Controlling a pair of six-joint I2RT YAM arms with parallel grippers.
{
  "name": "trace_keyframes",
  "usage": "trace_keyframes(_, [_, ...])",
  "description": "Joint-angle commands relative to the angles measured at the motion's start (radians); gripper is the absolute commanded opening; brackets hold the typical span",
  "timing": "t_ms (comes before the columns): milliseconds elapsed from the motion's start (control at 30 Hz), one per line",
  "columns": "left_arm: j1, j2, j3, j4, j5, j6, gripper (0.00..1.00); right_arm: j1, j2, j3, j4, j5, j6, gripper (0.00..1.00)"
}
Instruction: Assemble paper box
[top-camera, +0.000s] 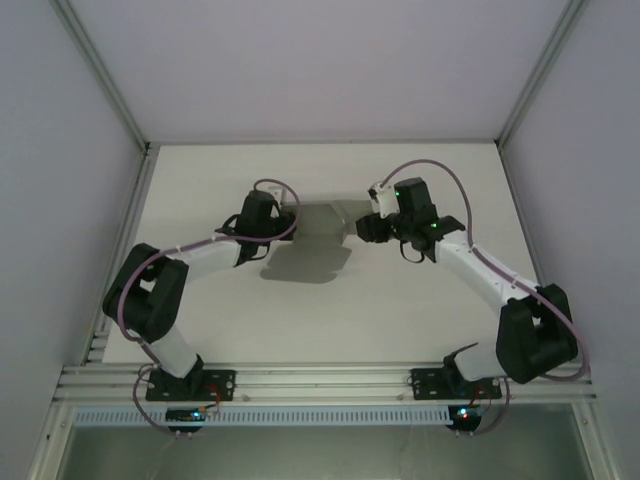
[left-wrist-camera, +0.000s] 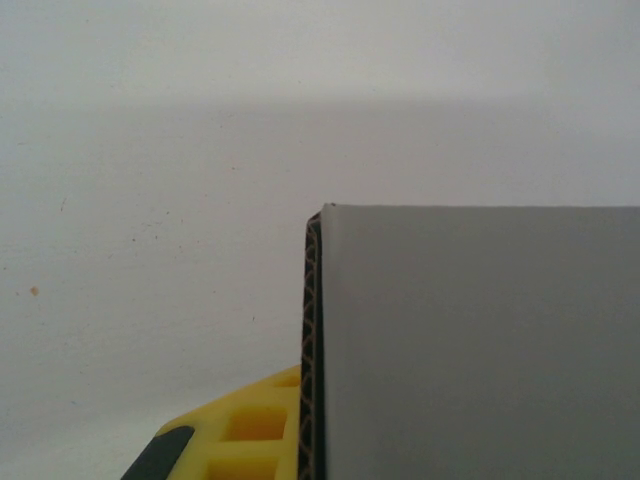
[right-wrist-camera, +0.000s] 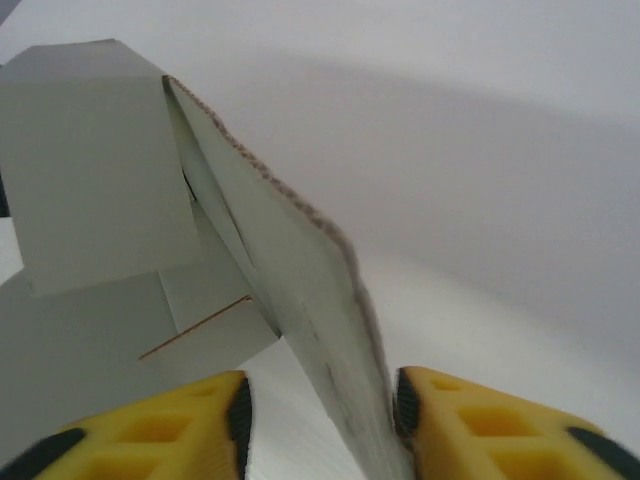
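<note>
You are holding the paper box (top-camera: 322, 228) over the middle of the table (top-camera: 420, 310), somewhat nearer its far edge, with bare surface lying open toward every edge. Your left gripper (top-camera: 293, 227) is clenching a corrugated panel edge (left-wrist-camera: 312, 350), which is hiding one finger; your right gripper (right-wrist-camera: 320, 405) is closing, a flap (right-wrist-camera: 300, 270) between its pads (right-wrist-camera: 238, 410), touching one only.

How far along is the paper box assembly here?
Barely begun: the grey corrugated card paper box is partly folded, panels loose. Left gripper clamps one edge; right gripper straddles a raised flap, not yet closed. Folding and tucking remain.
</note>
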Motion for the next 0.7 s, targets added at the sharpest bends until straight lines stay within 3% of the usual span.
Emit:
trace_keyframes(0, [0.001,-0.043,0.004,0.032,0.031,-0.008,0.0,-0.003,0.021,0.042,0.023,-0.007,-0.002,0.32])
trace_keyframes(300, [-0.003,-0.038,0.009,0.027,0.031,-0.01,0.0,0.023,0.047,0.08,-0.011,0.049,0.0,0.0])
trace_keyframes(400, [-0.009,-0.027,0.021,0.016,0.016,-0.016,0.0,0.077,0.062,0.107,-0.038,0.147,0.006,0.0])
trace_keyframes(567, [-0.033,-0.02,0.043,-0.001,0.002,-0.003,0.0,0.19,0.176,0.261,-0.206,0.547,0.034,0.0])
trace_keyframes(667, [-0.039,-0.016,0.048,0.001,0.003,-0.007,0.0,0.222,0.244,0.327,-0.237,0.543,0.056,0.0])
